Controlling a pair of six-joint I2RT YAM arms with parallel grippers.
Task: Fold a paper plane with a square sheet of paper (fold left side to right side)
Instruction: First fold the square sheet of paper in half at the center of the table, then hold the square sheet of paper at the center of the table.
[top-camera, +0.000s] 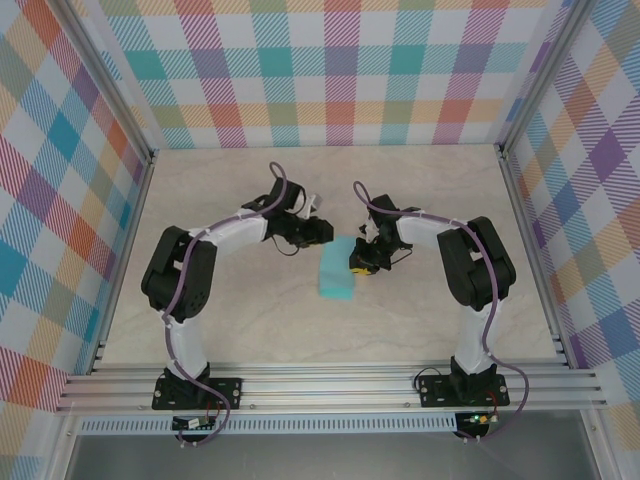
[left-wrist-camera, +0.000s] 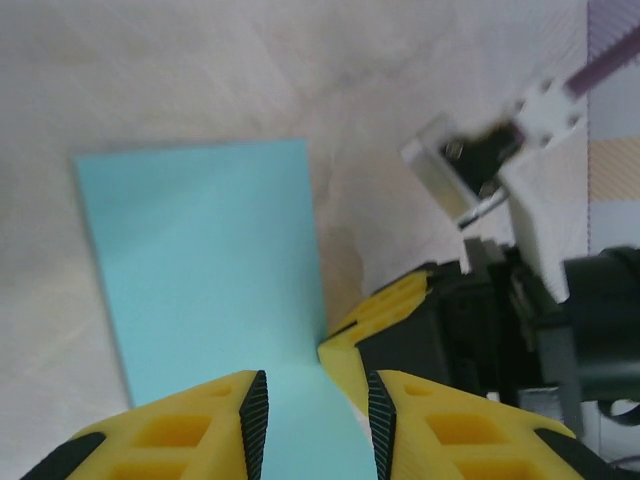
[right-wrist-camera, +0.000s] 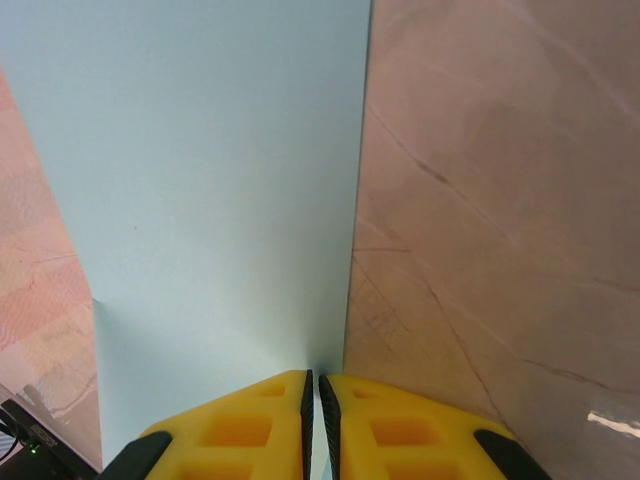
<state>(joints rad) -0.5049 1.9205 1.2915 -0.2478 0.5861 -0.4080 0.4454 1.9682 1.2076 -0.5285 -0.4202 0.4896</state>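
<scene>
Sheet (top-camera: 336, 278) lies flat on the desk (top-camera: 250, 330), mid-desk btwn the two arms. It's a narrow rectangle, not a square, so prob. doubled over once, left side onto right. Long axis runs far-to-near in the top view, slightly slanted: far end leans toward the right arm, near end toward the left arm. Both short ends are square, no nose formed, so it points nowhere in particular yet.

Right pincer (right-wrist-camera: 315, 405) is at the sheet's right long edge, about midway along it. Pads are nearly together w/ only a hairline slit, and the paper's edge runs into it, so it reads as clenched on that edge. From its own cam the sheet stretches straight away, lengthwise.

Left pincer (left-wrist-camera: 315, 415) is over the far short end, jaws apart w/ turquoise showing in the gap. That's too wide to nip thin paper, so released. The sheet runs lengthwise away from it too.

Key relation: only the left pincer is at the far end and the near end lies unheld. The right arm has the contact, so it's the nearer one. My guess is the next move works along that long axis, w/ the right edge as anchor.
</scene>
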